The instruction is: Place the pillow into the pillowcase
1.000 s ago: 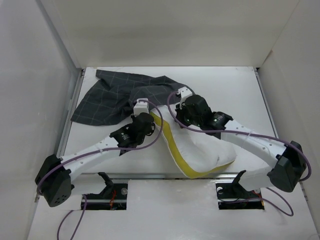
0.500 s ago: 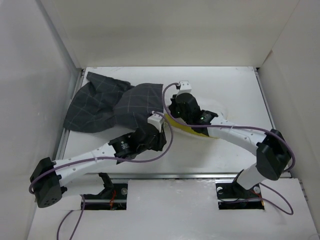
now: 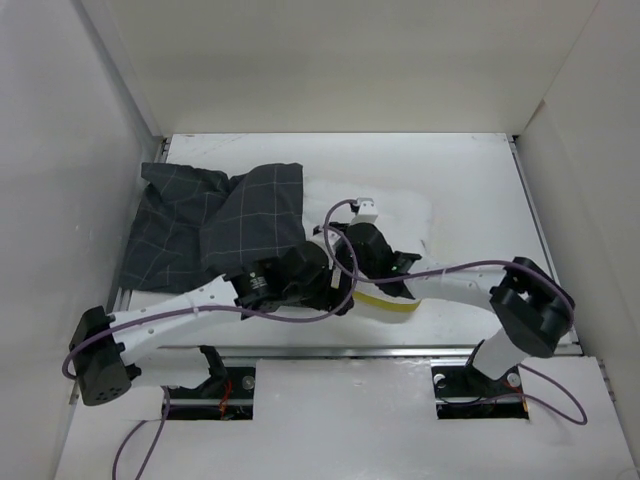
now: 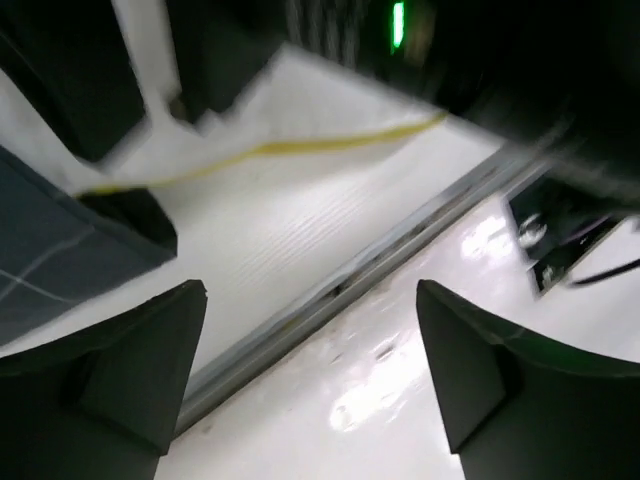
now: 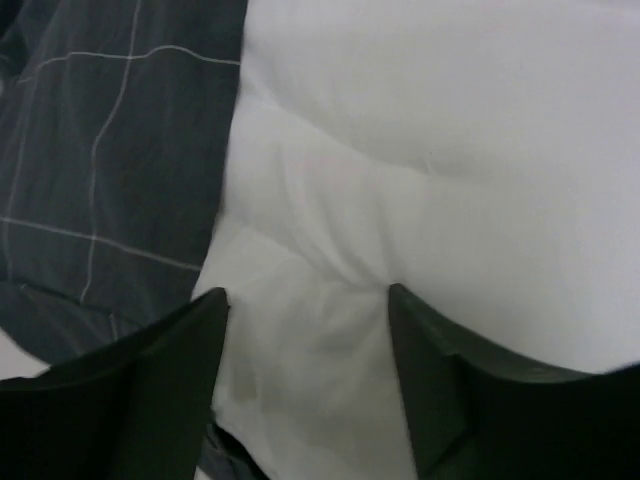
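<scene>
Plainly, the coming move turns on how the pillow [image 3: 400,205] lies against the pillowcase [image 3: 215,225]. The dark checked case is spread over the far-left part of the table [image 3: 480,160]. The white pillow lies just to its right, around the middle. Its yellow edge [image 3: 392,306] is turned toward the table's near edge. The two meet along the pillow's left side. From the right wrist view it cannot be told whether the cloth overlaps the pillow there or only butts against it.

The right gripper [image 5: 305,370] sits directly over the pillow's quilted surface, close to that meeting line. Its fingers are spread apart and hold nothing that can be seen.

The left gripper [image 4: 310,360] is also parted wide and empty. It points down at the table's near edge, with the case at its left and the yellow seam beyond. That view is blurred.

Both wrists crowd together near the middle of the near edge. The pillow would need to travel leftward and away from the arms, so the right arm looks better placed to push it. The left arm is nearer the case's cloth.
</scene>
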### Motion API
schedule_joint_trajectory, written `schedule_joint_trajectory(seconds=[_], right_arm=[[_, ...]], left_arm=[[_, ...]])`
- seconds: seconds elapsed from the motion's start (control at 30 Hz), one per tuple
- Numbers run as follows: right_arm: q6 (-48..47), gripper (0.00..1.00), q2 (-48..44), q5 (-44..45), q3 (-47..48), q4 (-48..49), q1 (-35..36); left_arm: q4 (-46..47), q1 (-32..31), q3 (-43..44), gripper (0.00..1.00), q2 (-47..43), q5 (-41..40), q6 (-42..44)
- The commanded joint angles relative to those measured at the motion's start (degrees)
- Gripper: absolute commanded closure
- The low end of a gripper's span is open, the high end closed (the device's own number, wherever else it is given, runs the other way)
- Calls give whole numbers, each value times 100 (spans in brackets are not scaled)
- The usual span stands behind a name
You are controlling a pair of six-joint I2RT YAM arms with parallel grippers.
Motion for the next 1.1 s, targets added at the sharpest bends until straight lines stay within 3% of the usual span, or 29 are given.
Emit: schedule_joint_trajectory(seconds=[0.0, 0.03, 0.07, 0.2, 0.37, 0.5, 0.6, 0.63, 0.67, 0.73, 0.77, 0.87, 1.07], right_arm=[[-145, 25, -766, -63, -179, 36, 64], [-311, 20, -1124, 76, -231, -61, 64], [-374, 13, -1276, 330, -231, -158, 64], [-611, 9, -1593, 474, 163, -895, -461], [-883, 8, -1481, -721, 400, -1029, -1736], [-2119, 7, -990, -1038, 1041, -1221, -2159], [-2431, 7, -506, -1049, 1587, -1511, -2414], [-2431, 7, -417, -961, 1675, -1564, -2493], [-2492, 7, -338, -960, 1806, -1565, -2703], [-2354, 7, -57, -1100, 1974, -1722, -2976], [-2265, 7, 92, -1274, 2123, -1819, -3125], [-2194, 7, 716, -1443, 2703, -2048, -3557], [-2194, 6, 1552, -802, 3784, -2539, -3925]], left_arm=[[-243, -40, 1107, 13, -197, -803, -64], [-445, -40, 1291, 0, -127, -1086, -143], [-830, 82, 1702, 0, -57, -1359, -204], [-1613, 960, 2610, 0, 662, -2362, -469], [-1669, 2287, 3638, 0, 2068, -2181, 83], [-1853, 2948, 5025, 0, 3945, -2056, 918], [-2764, 3159, 6755, 0, 4994, -3009, 1043], [-3081, 3281, 7726, 0, 5606, -3014, 973], [-3371, 3352, 8048, 0, 5804, -2961, 1155], [-3077, 3406, 8105, 2, 5711, -2348, 1507], [-2422, 3475, 7635, 2, 5526, -2067, 1718], [-1653, 3650, 6815, 0, 4859, -1161, 2211], [-1748, 4143, 6849, 0, 4742, -89, 2527]])
